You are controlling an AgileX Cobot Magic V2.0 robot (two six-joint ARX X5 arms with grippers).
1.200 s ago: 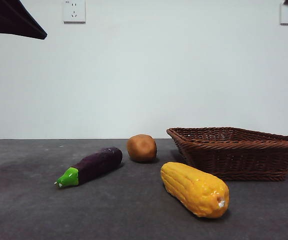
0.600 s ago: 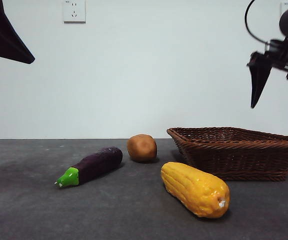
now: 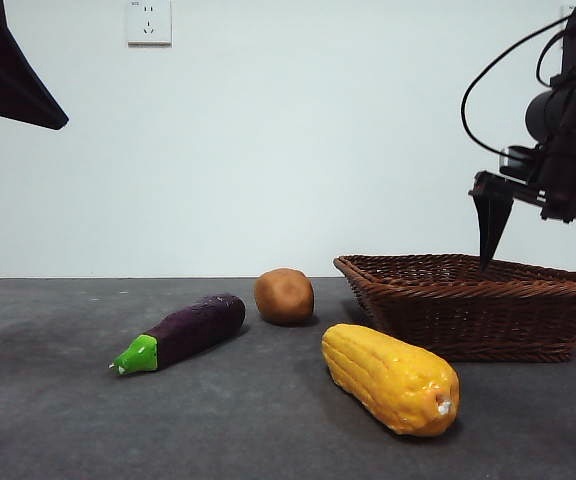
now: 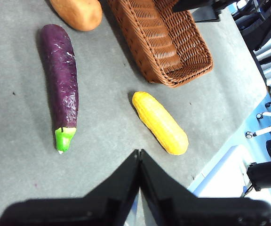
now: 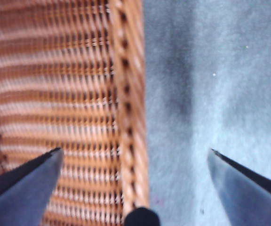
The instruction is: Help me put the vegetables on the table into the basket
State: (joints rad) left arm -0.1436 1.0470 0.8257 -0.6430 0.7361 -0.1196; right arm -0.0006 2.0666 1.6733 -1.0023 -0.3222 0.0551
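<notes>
A white wall (image 3: 288,150) with a socket (image 3: 148,22) backs the dark grey table (image 3: 58,420). The wicker basket (image 3: 473,305) sits empty beside the corn cob (image 3: 390,379), eggplant (image 3: 183,331) and potato (image 3: 284,296). The right gripper (image 5: 135,155), jaws spread, straddles its rim, partly cut off; the left gripper (image 4: 139,153) waits, jaws pressed together.

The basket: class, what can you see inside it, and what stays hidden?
In the left wrist view the basket shows only bare woven floor; no vegetable lies in it. The end under the right gripper is covered, so that part cannot be checked.
</notes>
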